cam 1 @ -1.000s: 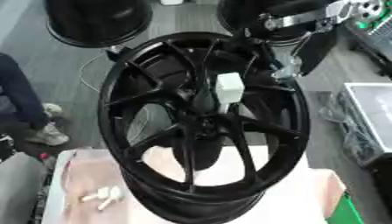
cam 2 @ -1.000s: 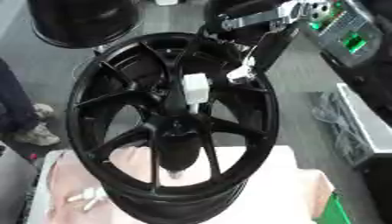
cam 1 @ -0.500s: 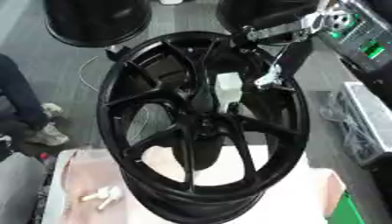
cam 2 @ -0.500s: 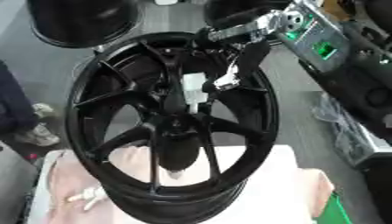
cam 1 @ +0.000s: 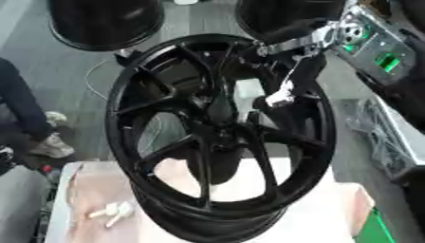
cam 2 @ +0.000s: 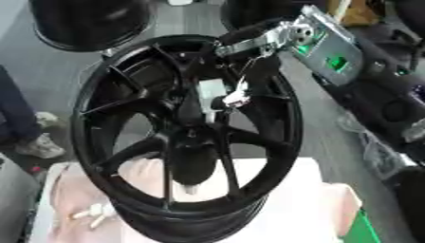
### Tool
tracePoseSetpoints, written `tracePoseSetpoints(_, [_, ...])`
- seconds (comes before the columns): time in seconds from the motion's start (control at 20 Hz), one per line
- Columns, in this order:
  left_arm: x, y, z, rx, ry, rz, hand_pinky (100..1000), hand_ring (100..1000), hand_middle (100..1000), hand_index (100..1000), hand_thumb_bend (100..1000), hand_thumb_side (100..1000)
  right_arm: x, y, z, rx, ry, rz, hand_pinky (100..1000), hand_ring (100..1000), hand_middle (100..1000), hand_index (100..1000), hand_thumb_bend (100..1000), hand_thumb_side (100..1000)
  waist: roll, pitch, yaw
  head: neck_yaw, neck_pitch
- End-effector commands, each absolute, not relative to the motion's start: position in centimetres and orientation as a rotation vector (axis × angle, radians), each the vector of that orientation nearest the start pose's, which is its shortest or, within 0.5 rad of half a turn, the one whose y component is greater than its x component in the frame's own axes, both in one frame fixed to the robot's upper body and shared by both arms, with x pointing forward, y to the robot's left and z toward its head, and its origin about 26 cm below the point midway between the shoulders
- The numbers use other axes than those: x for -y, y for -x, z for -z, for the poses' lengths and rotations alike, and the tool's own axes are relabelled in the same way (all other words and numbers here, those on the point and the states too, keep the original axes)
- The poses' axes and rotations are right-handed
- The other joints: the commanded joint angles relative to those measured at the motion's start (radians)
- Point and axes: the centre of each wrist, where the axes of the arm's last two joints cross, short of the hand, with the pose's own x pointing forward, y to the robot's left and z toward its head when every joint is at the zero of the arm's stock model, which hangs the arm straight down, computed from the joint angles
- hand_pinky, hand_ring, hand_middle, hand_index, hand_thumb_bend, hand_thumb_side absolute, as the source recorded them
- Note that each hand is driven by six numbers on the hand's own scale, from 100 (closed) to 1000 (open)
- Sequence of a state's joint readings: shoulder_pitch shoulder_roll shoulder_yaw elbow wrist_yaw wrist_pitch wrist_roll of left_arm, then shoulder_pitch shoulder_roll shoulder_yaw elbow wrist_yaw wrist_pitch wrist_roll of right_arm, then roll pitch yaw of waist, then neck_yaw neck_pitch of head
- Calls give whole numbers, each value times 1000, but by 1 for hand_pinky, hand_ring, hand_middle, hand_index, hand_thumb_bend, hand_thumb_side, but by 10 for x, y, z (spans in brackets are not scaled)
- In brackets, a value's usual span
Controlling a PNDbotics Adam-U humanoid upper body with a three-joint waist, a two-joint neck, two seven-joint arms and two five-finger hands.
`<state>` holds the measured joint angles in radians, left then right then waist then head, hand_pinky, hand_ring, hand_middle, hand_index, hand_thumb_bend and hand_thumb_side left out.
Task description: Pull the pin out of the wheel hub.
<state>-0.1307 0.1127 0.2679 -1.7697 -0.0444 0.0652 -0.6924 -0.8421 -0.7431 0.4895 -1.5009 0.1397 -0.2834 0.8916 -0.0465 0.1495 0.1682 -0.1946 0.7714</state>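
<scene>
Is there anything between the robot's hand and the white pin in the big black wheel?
Nothing: in the right eye view the right hand is right beside the pin on the wheel.

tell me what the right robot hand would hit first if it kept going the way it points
Most likely the white block-shaped pin in the black spoked wheel hub; the right robot hand points at it, though depth is unclear.

One black wheel hub (cam 1: 217, 137), one white pin (cam 1: 247, 89) in it, two pale pieces (cam 1: 112, 212) on the table (cam 1: 332, 209)
</scene>
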Motion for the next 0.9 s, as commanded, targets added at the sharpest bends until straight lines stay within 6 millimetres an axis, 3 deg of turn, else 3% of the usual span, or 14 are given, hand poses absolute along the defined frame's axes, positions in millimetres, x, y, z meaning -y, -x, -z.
tracePoseSetpoints(0.05, [-320,-296,-94,1751,172,574,743,518,640,768,100,1000,244,-399,-261,1411,152,-2160,398,427,853,950,292,539,2,-11,0,2,-1])
tracePoseSetpoints(0.9, [-320,-296,-94,1753,172,573,745,518,643,768,100,1000,252,-408,-253,1372,200,-2160,350,389,764,905,284,510,3,-11,0,4,-1])
